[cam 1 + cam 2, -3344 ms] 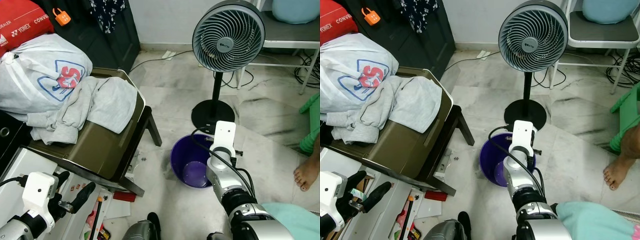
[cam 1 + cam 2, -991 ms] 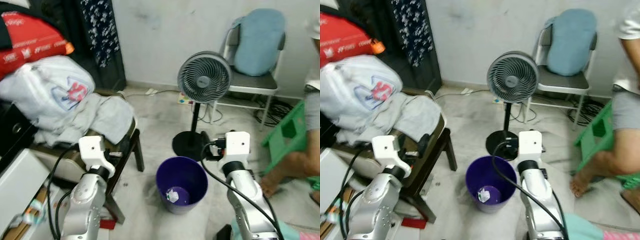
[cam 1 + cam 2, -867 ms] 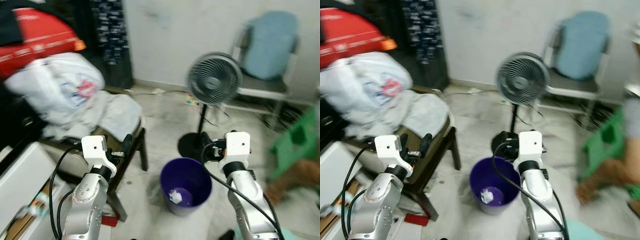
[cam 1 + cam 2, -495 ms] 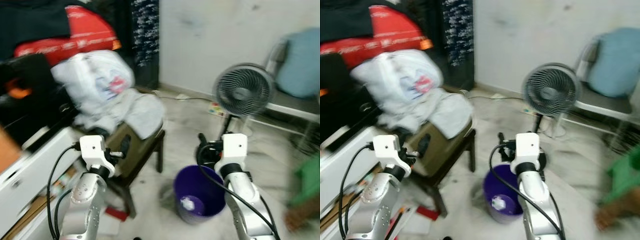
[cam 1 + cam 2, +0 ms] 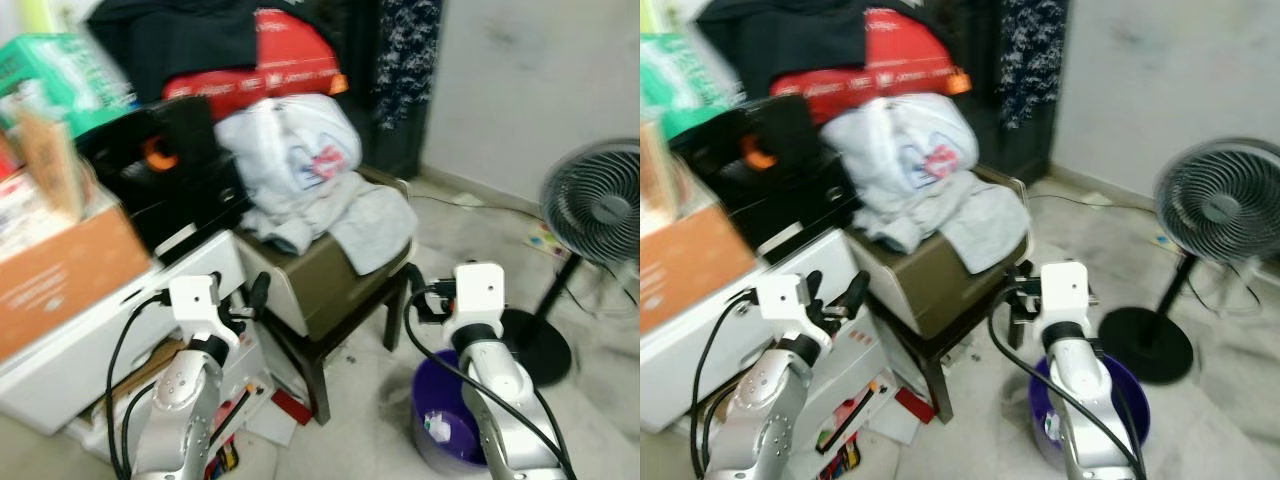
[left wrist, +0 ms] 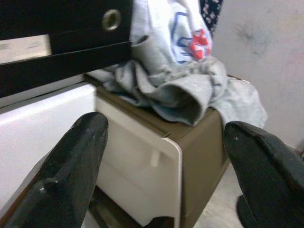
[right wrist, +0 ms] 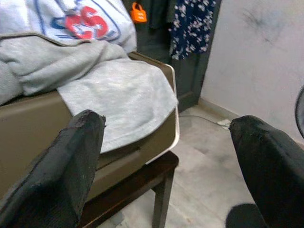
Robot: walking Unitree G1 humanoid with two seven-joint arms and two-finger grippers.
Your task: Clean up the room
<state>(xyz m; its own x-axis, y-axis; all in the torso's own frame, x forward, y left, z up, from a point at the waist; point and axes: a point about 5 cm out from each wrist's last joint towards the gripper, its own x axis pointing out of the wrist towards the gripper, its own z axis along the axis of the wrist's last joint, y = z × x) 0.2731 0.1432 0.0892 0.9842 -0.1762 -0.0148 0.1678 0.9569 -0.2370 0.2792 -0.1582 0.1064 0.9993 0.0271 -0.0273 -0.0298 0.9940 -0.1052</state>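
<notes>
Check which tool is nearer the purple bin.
Right. The right tool hangs just above the purple bin rim by the stool. The left tool is farther off, across the stool by the white cabinet.

One purple bin stands on the floor with one scrap of paper inside. One fan. One brown box on one dark stool, carrying one grey garment and one white bag. One cardboard box. One red bag. Two grippers, the left and the right.
</notes>
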